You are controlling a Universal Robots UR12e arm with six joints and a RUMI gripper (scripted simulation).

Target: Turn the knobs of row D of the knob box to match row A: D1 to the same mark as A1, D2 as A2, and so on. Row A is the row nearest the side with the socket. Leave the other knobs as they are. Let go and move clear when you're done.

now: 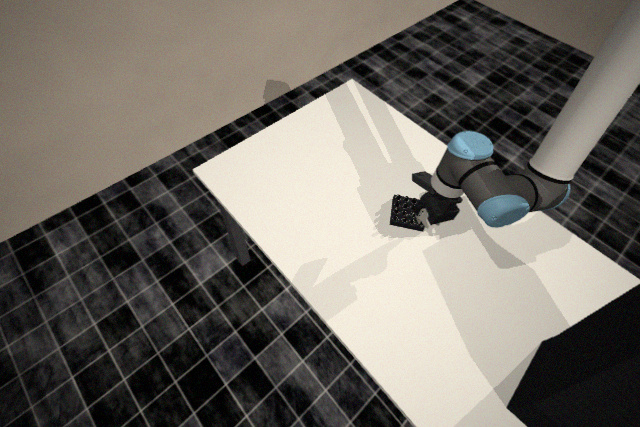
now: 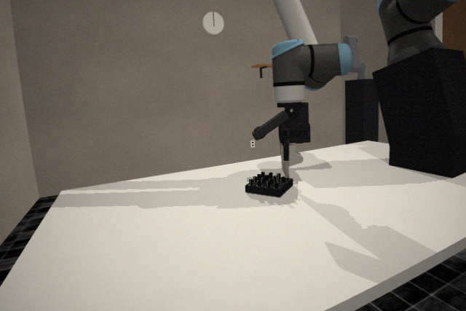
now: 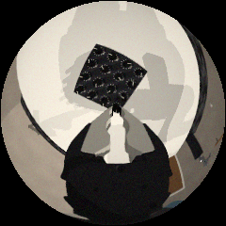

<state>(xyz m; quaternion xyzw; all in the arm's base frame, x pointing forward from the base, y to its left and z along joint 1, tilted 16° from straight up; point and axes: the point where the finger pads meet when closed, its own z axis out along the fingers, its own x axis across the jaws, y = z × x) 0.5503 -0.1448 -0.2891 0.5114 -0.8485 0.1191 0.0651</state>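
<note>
The black knob box lies flat on the white table, with short upright knobs in a four-by-four grid. In the wrist view it looks turned, with one corner towards the fingers. My gripper points straight down at that corner, its fingertips together on the corner knob, which they mostly cover. It is shut on this knob. Small light marks show around the other knobs, but they are too small to read. The socket side and row letters cannot be made out.
The white table carries the box and shadows of the arm. A large black pedestal stands at the table's robot end. The wrist and forearm hang above the box's gripper side.
</note>
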